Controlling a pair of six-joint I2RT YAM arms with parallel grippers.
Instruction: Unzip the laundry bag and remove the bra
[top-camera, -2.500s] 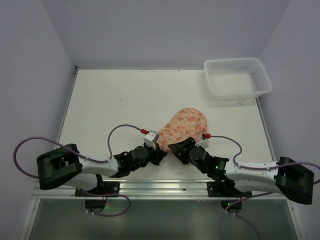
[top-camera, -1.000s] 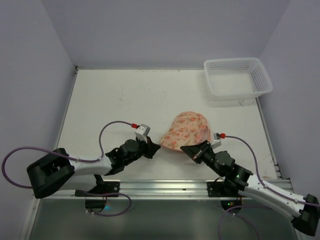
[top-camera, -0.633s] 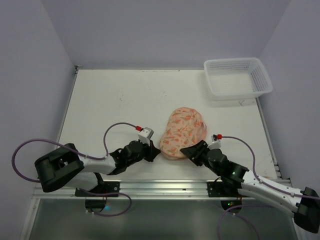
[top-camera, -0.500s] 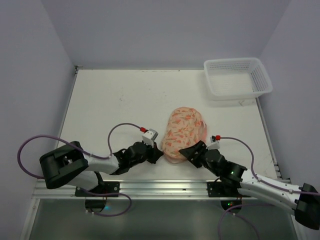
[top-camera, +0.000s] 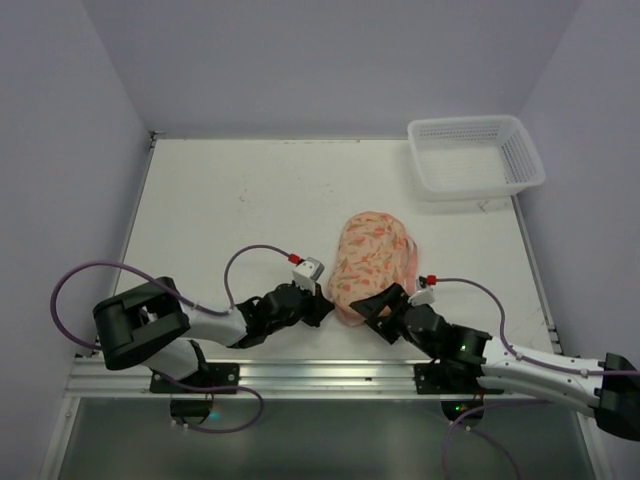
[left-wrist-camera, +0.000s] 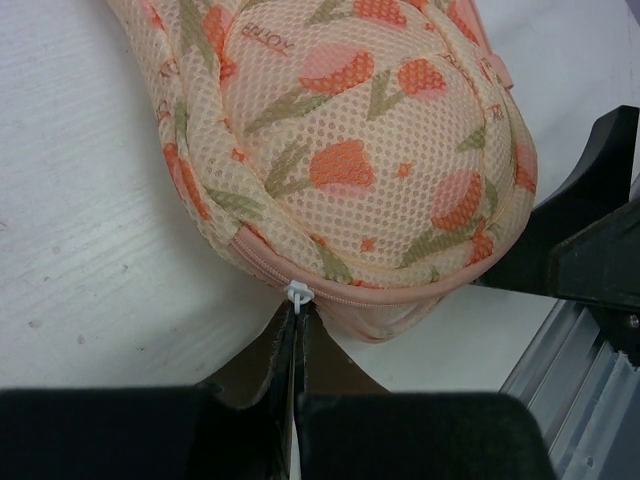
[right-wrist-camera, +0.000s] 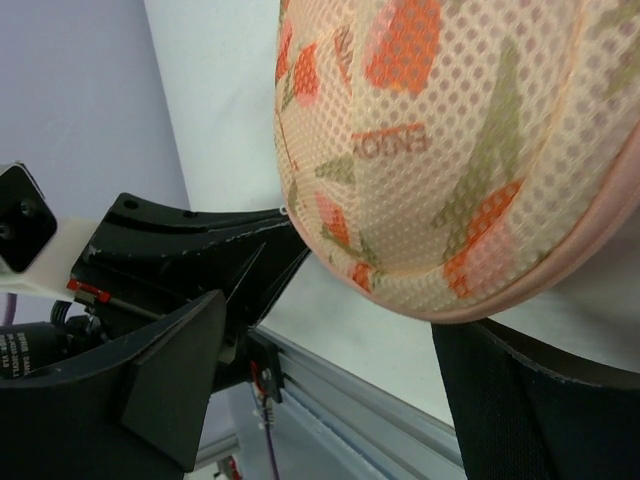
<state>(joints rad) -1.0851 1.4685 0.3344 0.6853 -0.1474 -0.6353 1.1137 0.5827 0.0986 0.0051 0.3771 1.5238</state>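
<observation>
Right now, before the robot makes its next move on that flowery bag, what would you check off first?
1. The left pincer shut on the white zip pull: ok.
2. The right pincer holding the laundry bag steady: not ok; it is open, with a finger on each side of the bag's near end.
3. Zip undone: not ok; the seam in the left wrist view looks closed.
4. Sight of the bra: cannot tell; none shows through the printed mesh.
5. The white basket away from the bag: ok, it is at the far right corner.
</observation>
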